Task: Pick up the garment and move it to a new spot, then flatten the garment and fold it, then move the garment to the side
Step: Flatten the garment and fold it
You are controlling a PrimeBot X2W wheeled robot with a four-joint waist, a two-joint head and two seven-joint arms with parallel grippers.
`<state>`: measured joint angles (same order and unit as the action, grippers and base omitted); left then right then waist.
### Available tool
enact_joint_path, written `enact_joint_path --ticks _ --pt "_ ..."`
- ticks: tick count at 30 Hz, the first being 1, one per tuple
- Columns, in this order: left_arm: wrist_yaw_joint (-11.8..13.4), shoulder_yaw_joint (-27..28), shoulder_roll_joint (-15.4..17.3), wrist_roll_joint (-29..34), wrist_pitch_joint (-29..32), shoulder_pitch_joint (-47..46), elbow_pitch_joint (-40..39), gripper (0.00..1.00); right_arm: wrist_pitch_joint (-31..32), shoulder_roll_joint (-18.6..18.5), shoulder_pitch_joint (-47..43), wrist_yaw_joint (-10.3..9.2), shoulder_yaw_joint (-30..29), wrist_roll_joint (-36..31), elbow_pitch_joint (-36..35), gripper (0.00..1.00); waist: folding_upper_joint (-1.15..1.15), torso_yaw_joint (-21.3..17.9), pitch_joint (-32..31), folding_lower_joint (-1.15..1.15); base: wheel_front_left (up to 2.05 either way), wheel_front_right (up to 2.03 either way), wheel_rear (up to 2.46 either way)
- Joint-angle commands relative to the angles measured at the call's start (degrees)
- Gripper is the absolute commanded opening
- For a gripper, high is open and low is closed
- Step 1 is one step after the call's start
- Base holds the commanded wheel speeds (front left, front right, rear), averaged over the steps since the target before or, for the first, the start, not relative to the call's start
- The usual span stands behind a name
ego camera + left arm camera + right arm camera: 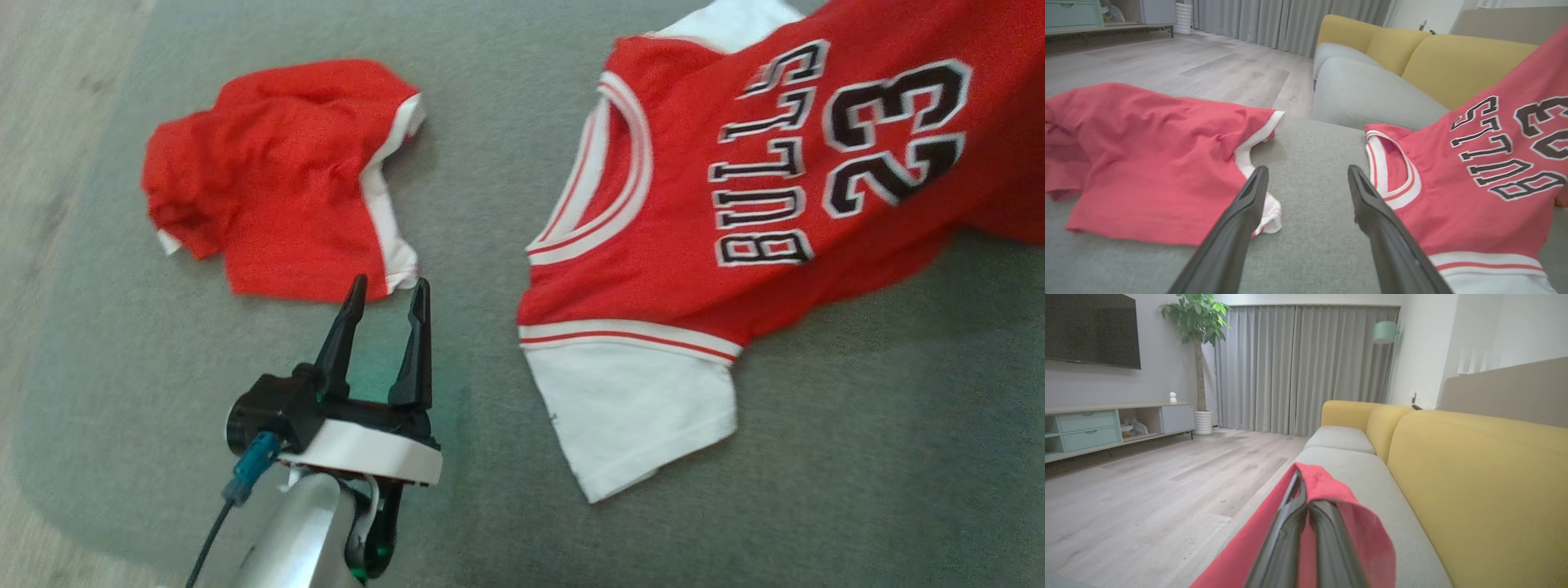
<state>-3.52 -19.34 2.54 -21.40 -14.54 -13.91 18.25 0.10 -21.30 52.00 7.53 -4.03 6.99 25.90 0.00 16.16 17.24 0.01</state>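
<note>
A red jersey (735, 188) with a white sleeve and black "BULLS 23" lettering lies partly on the grey sofa seat (490, 457), its far part lifting off toward the upper right. In the left wrist view the jersey (1453, 196) rises at the right. In the right wrist view my right gripper (1300, 486) is shut on a fold of the jersey's red cloth (1359, 522), held above the seat. My left gripper (390, 283) stands open with nothing in it, low over the seat between the jersey and a second garment; its dark fingers (1241, 228) frame bare cushion.
Crumpled red shorts with white trim (277, 180) lie on the seat to the left, their corner (1267, 216) beside my left finger. The seat's edge and wooden floor (33, 122) run along the left. A yellow backrest (1486, 477) stands on the right.
</note>
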Motion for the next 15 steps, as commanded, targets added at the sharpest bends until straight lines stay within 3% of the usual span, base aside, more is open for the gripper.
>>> enact_joint_path --ticks 1,5,6,7,11,15 --pt "0.27 1.19 0.33 -0.45 -0.46 -1.64 -1.38 1.00 0.34 -0.69 3.90 -0.04 0.85 -1.46 1.01 0.00 0.00 2.64 1.93 -0.01 0.00 0.00 0.00" --pt "0.18 0.45 0.33 -1.04 -0.46 -2.15 -1.38 1.00 -0.30 -0.89 11.90 -0.04 0.99 -6.91 10.40 0.00 0.00 4.45 3.14 -0.01 0.00 0.00 0.00" --pt "0.20 0.35 0.33 -1.19 -0.46 -2.32 -1.53 1.00 -0.68 -1.23 13.61 -0.04 1.22 -9.01 12.42 0.08 0.00 4.69 3.54 -0.01 0.00 0.00 0.00" --pt "0.24 0.28 0.33 -1.35 -0.46 -2.55 -1.72 1.00 -0.76 -1.44 15.22 -0.04 1.17 -10.80 14.51 1.00 0.00 4.88 4.01 -0.01 0.00 0.00 0.00" --pt "0.65 0.29 0.33 -1.77 -0.46 -3.20 -2.47 1.00 -1.16 -1.39 19.82 -0.04 0.56 -15.86 21.18 1.00 0.00 4.76 5.60 -0.01 0.00 0.00 0.00" --pt "1.12 0.45 0.33 -2.32 -0.46 -3.66 -2.69 1.00 -2.99 -0.81 20.37 -0.04 0.17 -16.70 25.57 1.00 0.00 3.57 6.02 -0.01 0.00 0.00 0.00"
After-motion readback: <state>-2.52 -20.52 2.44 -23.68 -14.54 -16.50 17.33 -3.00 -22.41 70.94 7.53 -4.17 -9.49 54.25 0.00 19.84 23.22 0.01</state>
